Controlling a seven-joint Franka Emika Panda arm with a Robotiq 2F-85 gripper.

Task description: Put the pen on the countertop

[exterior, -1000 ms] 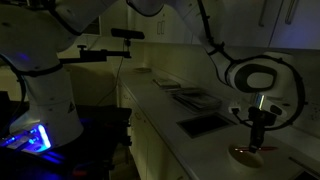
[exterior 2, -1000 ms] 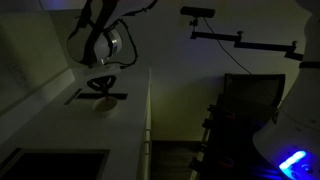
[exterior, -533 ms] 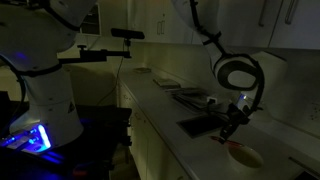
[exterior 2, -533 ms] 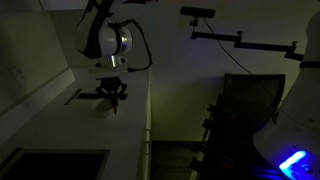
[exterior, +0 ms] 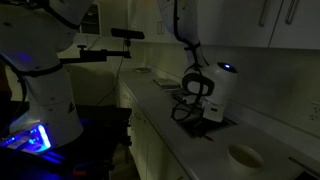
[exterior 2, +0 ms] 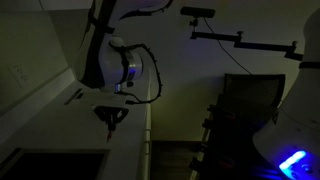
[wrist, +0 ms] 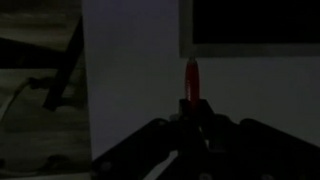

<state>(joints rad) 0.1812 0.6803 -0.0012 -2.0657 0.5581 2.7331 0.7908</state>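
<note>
In the wrist view the fingers [wrist: 207, 122] are clamped on the pen [wrist: 191, 78]; its red shaft juts out past their tips, over the pale desk [wrist: 130, 70], near the dark inset [wrist: 250, 25]; whether it touches the desk is unclear.

The arm [exterior: 220, 88] swung away from the pale bowl [exterior: 243, 157] and carried the jaws back along the counter [exterior: 190, 152] toward the robot's base. A second before, the jaws had hung right over the bowl; half a second before, they were just beside it. The bowl, slightly hidden then, lay open to view and well apart from them. In an exterior view the wrist [exterior 2: 118, 68] had come nearer the camera and sat lower in the picture. The pen [wrist: 190, 78], clamped in the jaws, had gone with them and stood over pale counter beside the dark inset [wrist: 250, 25].
</note>
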